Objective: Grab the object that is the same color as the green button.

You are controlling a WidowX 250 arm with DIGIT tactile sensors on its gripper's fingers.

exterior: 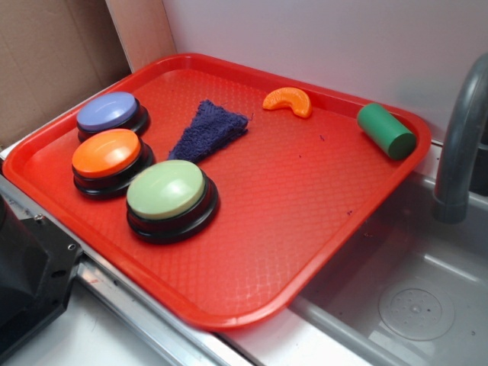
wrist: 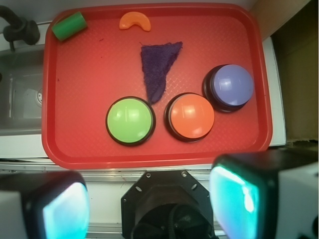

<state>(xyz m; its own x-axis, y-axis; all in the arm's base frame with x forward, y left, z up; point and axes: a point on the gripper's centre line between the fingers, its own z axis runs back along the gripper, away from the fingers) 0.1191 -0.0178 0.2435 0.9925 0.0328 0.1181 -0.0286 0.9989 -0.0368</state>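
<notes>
In the wrist view the green cylinder (wrist: 69, 26) lies far ahead of the jaws and well off to their left, in the far left corner of the red tray (wrist: 89, 149), just beside the rim on two sides. It lies on its side, long axis slanting up toward the right (one flat end faces the tray's left rim). The two fingers (wrist: 65, 209) frame the bottom of that view, wide apart with nothing between them, so the gripper (wrist: 149, 209) is open and sits back behind the tray's near edge.

Straight ahead of the jaws, much nearer, sits the green button (wrist: 130, 121), with the orange button (wrist: 189, 117) and lavender button (wrist: 229, 87) to its right. The dark blue cloth (wrist: 158, 67) and the orange slice (wrist: 135, 21) lie beyond them, right of the cylinder and well apart from it.

I judge the reach must go forward and left, with open tray floor along that path; the corner rim leaves little room behind the cylinder.
</notes>
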